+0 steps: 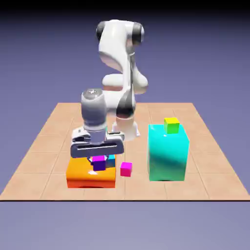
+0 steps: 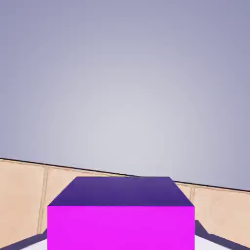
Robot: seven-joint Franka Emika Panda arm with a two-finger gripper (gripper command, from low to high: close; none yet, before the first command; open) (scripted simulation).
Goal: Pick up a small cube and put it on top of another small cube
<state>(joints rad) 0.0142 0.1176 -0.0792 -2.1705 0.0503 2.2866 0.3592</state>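
Table (image 1: 49, 146): pale brown squares, with a plain blue-violet wall of color behind it.
Purple cube (image 1: 99, 165): low and left of the middle in the exterior view, in front of the orange block's top. From that side, I can't tell if it touches the orange block (image 1: 80, 178) or hangs a bit over it.
Hand (image 1: 98, 159): pinching the purple cube, one finger on each side; in the hand view the cube sits big at the bottom middle.
Where the cube is from the hand: right at the finger tips, under the wide white bar of the hand. There is just one arm, so it is the near one.
Yellow cube (image 1: 172, 125): right of the middle in the exterior view, on top of the big cyan block (image 1: 167, 154). From the hand, it lies off to the exterior view's right and higher in the frame.
Way to go: I think up first, then over to the right, high enough to clear the yellow top.
Which way the purple cube points: a flat side looks toward the exterior view's bottom edge. It is a cube, so no side is the long one.
Pink cube (image 1: 126, 169): on the table, between the orange and cyan blocks.
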